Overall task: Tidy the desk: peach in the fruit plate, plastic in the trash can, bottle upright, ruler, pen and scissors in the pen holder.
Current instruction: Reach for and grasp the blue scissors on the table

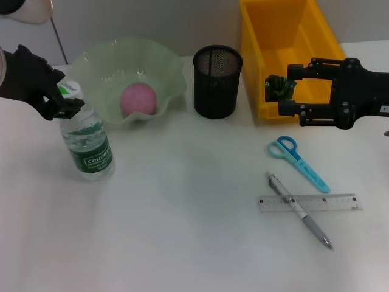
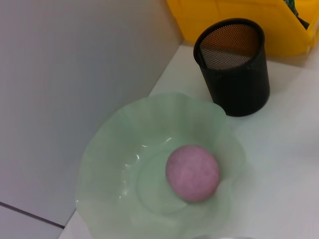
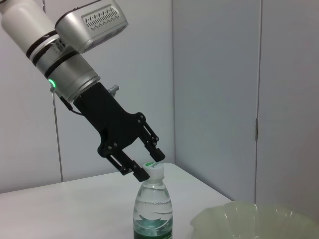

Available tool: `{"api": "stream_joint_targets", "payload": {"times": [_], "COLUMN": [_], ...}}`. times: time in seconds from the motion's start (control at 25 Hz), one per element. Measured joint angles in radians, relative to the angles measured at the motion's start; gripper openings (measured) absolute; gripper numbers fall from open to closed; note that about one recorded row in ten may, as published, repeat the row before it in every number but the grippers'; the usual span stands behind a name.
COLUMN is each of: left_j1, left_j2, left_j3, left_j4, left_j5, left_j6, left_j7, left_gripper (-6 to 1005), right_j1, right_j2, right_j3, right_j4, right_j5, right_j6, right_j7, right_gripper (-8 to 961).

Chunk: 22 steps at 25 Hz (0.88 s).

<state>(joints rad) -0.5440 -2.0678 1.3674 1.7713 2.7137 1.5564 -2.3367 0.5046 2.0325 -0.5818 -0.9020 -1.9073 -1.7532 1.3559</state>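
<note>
Gripping crumpled dark-green plastic (image 1: 280, 87) over bright-yellow rectangular bin (image 1: 258, 55), right hand (image 1: 289, 92) risked dropping outside; left hand (image 1: 65, 100), fingers spread around upright clear bottle's (image 1: 89, 145) white cap, risked toppling it.

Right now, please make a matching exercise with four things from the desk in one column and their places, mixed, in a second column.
Things:
1. peach
2. bottle
3. pen
4. plastic

Places:
A. in the trash can, below the right gripper
B. lying across the ruler
C. in the fruit plate
D. upright, cap between the fingers of the left gripper

Pairs: 1-C, 2-D, 3-B, 4-A
</note>
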Motion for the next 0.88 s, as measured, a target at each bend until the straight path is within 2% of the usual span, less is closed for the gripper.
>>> {"api": "stream_joint_targets", "payload": {"times": [0.24,0.4,0.68,0.76,0.88], "left_j1": [0.002,0.009,0.06,0.06,0.097], "left_j2": [0.0,0.0,0.0,0.0,0.002], "left_j3": [0.0,0.002,-0.007,-0.007,-0.094], "left_j4": [0.001,0.012,0.097,0.097,0.128], "left_j5": [0.0,0.0,-0.044,-0.044,-0.223], "left_j6": [-0.009,-0.007,-0.008,-0.008,0.0], "left_j7": [0.0,0.0,0.002,0.002,0.042], "left_gripper": [651,712,818,817,816], "right_j1": [0.0,0.0,-0.003,-0.003,-0.002], "right_j2": [0.0,0.0,0.001,0.001,0.002], "right_j3": [-0.001,-0.001,0.001,0.004,0.005], "right_j4": [0.0,0.0,0.0,0.0,0.0], "right_j5": [-0.001,-0.001,-0.001,-0.001,0.0], "right_j6": [0.001,0.002,0.003,0.003,0.003], "right_j7": [0.0,0.0,0.001,0.002,0.005], "right_gripper": [740,740,740,740,741]}}
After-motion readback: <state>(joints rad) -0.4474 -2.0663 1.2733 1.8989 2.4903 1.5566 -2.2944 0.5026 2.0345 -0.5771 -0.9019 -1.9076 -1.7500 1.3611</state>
